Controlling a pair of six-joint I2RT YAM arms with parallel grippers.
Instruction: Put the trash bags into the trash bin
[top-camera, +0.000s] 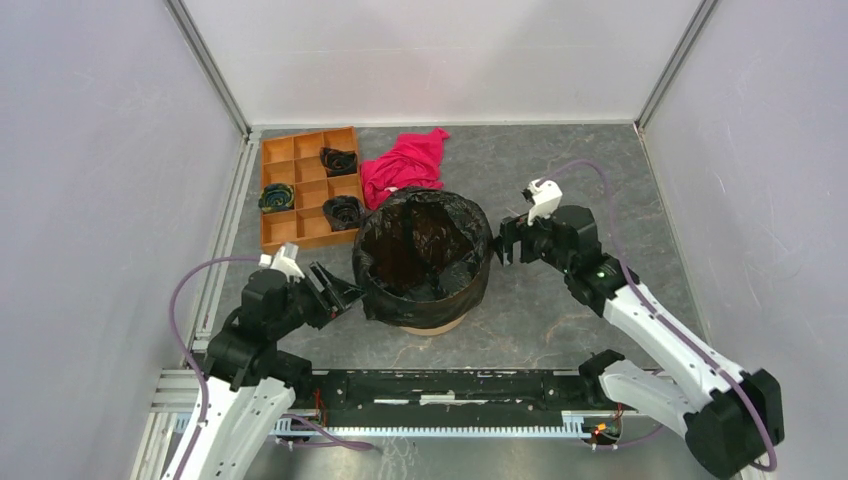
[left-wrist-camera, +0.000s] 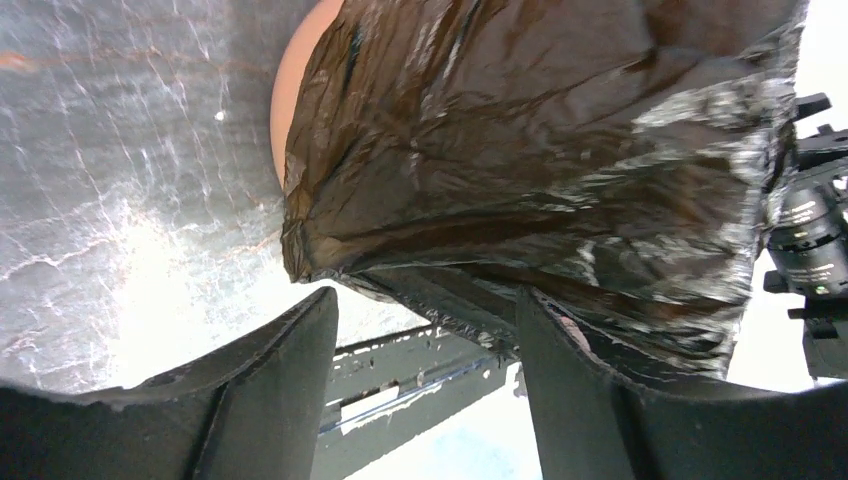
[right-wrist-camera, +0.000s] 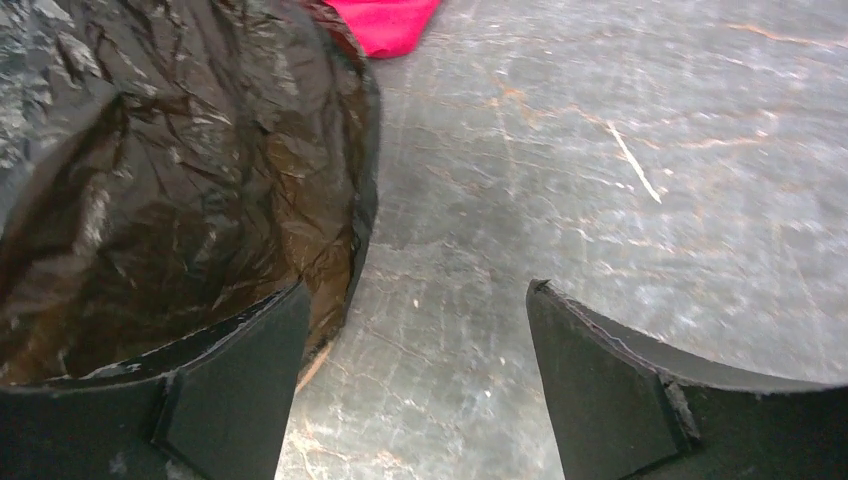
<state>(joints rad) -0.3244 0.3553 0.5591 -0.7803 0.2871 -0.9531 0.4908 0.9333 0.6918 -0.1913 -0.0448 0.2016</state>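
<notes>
**Bag lines the bin, both grippers open beside it**

Top view: the bag (top-camera: 422, 250) sits in the bin (top-camera: 432, 325), its hem folded out over the rim. The left gripper (top-camera: 340, 290) is just left of the bin and the right gripper (top-camera: 505, 240) just right of it. Both have their jaws apart and hold nothing. Behind and left of the bin is a tray (top-camera: 283, 150) with dark bundles (top-camera: 338, 160). They may be more bags, but I cannot tell. A cloth (top-camera: 405, 160) lies behind the bin.

Left wrist: only this view shows the folded hem from below. The bag (left-wrist-camera: 560, 150) hangs close over the left gripper (left-wrist-camera: 425, 300) without being pinched, and a sliver of the bin (left-wrist-camera: 300, 80) is bare.

Right wrist: the right gripper (right-wrist-camera: 415, 290) frames bare table (right-wrist-camera: 600, 150), with one finger beside the bag (right-wrist-camera: 180, 180).

The lining looks done to me. Next I would back both arms off without snagging the film, then check the tray.
</notes>
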